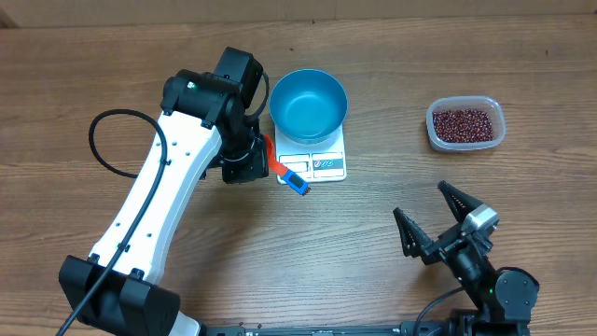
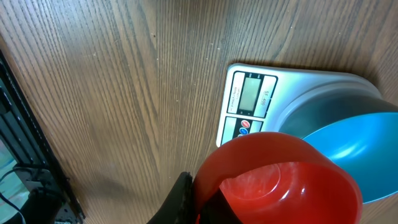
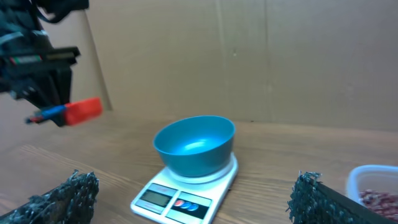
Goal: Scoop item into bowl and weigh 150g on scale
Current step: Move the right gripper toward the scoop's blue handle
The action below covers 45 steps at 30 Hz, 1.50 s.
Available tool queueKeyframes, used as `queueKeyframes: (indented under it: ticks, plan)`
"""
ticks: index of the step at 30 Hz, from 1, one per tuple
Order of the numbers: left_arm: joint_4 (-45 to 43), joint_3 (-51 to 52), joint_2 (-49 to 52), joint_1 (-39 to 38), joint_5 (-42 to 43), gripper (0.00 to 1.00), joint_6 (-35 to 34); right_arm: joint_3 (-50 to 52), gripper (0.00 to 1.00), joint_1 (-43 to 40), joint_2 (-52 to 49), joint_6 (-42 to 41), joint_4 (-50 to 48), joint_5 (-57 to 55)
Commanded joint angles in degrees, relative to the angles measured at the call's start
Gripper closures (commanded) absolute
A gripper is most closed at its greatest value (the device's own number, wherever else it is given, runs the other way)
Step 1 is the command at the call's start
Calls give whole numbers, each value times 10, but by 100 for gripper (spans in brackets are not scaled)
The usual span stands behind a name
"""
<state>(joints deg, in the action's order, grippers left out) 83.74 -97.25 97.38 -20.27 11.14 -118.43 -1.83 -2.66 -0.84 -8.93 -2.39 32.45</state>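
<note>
While the beans (image 1: 465,122) sit heaped in the clear tub (image 1: 500,119), well ahead of my right gripper (image 1: 432,217) and its spread, empty fingers, I see the blue bowl (image 1: 308,103) standing on the scale (image 1: 317,166), just beside my left gripper (image 1: 259,157). Its fingers are clenched on a red scoop (image 2: 267,152), whose blue handle reaches out toward the scale's display.

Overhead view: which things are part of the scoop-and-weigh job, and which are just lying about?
Job:
- beans in the clear tub
- blue bowl, sitting on the scale
- red scoop with blue handle, beside the scale

Not the job:
- black cable, looped at the left
- cardboard wall at the back
</note>
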Motion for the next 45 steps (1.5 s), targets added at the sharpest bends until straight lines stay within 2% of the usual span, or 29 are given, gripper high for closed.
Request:
queueKeyframes:
  ticks: [1, 9, 12, 16, 21, 22, 25, 29, 32, 37, 41, 45]
  plan:
    - [2, -11, -15, -5, -5, 96, -10, -57, 0, -4, -2, -36, 11, 18]
    - [-1, -11, -15, -4, -6, 95, -10, -187, 0, -4, -172, -35, 47, 58]
    - [-16, -11, -15, -4, -6, 95, -10, -256, 0, -4, -300, -35, 38, 122]
    - [-35, -11, -15, -4, -6, 96, -10, -287, 0, -4, -398, -35, -54, 228]
    - [-70, -11, -15, -4, -5, 96, -10, -287, 0, -4, -479, -45, -174, 428]
    - [-83, -11, -15, -4, -5, 95, -10, -287, 0, -4, -497, -106, -245, 459]
    - [-104, -11, -15, -4, -5, 96, -10, -287, 0, -3, -522, -293, -339, 398]
    - [-143, -11, -15, -4, -5, 96, -10, -286, 0, -3, -548, -472, -342, 309]
    - [-158, -11, -15, -4, -5, 95, -10, -286, 0, -3, -574, -570, -325, 292]
    - [-163, -11, -15, -4, -5, 96, -10, -286, 0, 1, -604, -659, -314, 286]
    - [-156, -11, -15, -4, -5, 95, -10, -286, 0, -1, -618, -637, -314, 290]
    - [-155, -11, -14, -6, -5, 96, -10, -286, 0, 33, -632, -593, -314, 268]
